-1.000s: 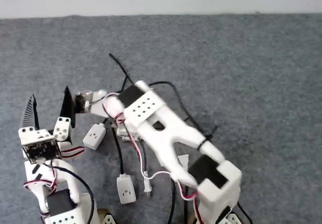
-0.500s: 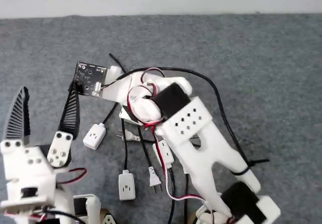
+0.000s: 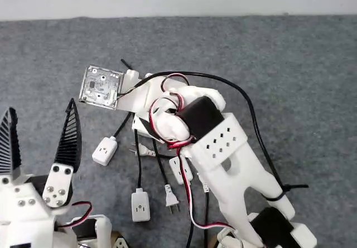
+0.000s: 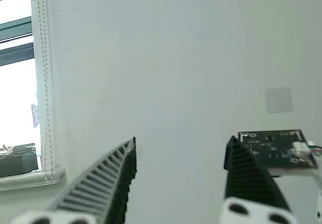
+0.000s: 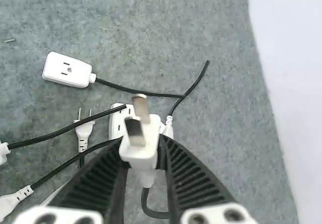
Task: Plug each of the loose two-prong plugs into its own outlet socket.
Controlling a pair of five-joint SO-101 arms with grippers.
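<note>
Firmly right tool [image 5: 143, 146] clamps plug [image 5: 138, 144]; carpet edge [image 5: 257, 83] beyond.

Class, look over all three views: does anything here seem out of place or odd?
Yes: the left arm's open black pincer points at a white wall, away from the grey carpet where the white outlet sockets and black cords lie criss-crossed.

2 white plastic robot arms. The right arm [image 3: 245, 175] has black motor blocks [image 3: 198, 117], a white panel [image 3: 220, 141] dotted with rows of small round holes, and loops of red, white and black wire [image 3: 184, 175]. A square camera circuit board [image 3: 101, 86] is fixed at its wrist. The left gripper [image 3: 40, 106] has 2 black, ribbed, tapering fingers [image 3: 70, 136] on white mounts with silver screws [image 3: 56, 188]. The right gripper [image 5: 141, 148] has matching black ribbed fingers [image 5: 100, 178].
</note>
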